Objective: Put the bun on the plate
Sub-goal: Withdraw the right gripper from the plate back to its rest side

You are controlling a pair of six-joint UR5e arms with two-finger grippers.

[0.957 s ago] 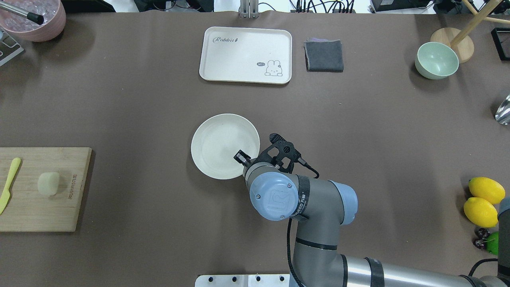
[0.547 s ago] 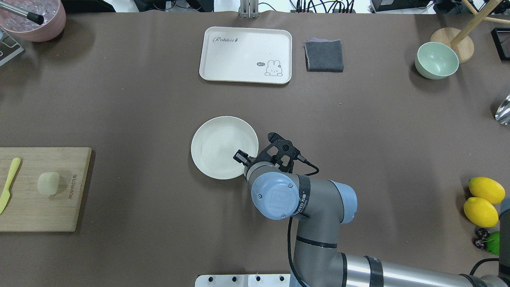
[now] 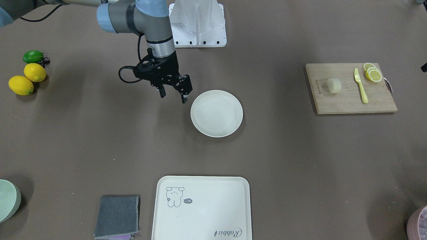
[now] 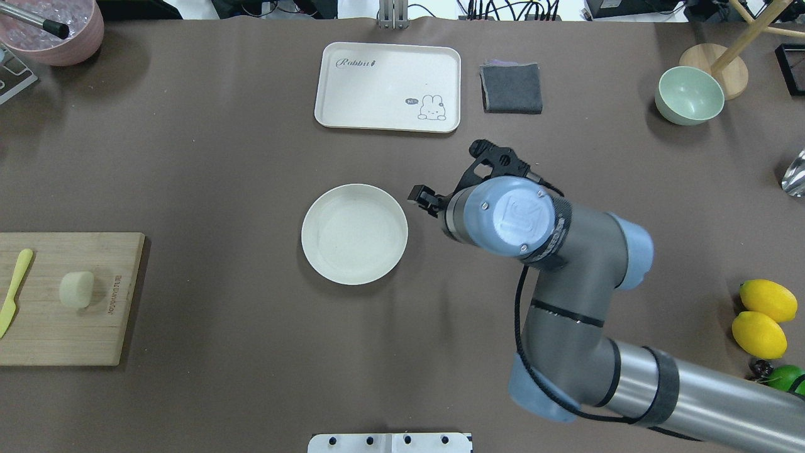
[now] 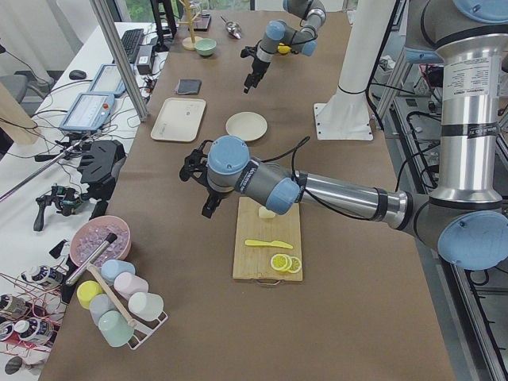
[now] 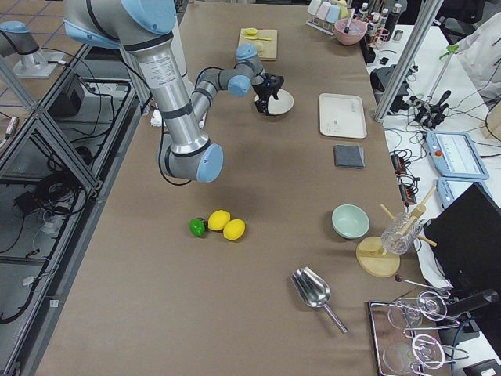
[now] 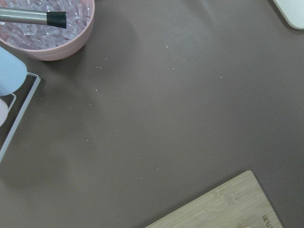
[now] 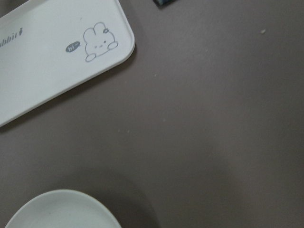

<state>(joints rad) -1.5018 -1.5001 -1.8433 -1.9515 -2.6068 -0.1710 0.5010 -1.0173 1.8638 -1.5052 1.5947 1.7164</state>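
At far left a pink bowl [image 4: 88, 44] holds ice cubes [image 4: 77, 17]. Below it the bun [image 4: 77, 289] sits on a wooden board [image 4: 94, 340]. The left end effector [image 5: 206, 205] hovers near that board – fingers spread. The plate [image 4: 354, 234] lies mid-counter [image 4: 188, 189], well apart from the bun. Just beside its right rim hangs the right end effector [image 3: 173, 97] – fingers spread, gripping nothing.

Robotics lab, aluminium frame [image 5: 121, 59], tablets [image 5: 87, 111], cables [image 4: 503, 9]
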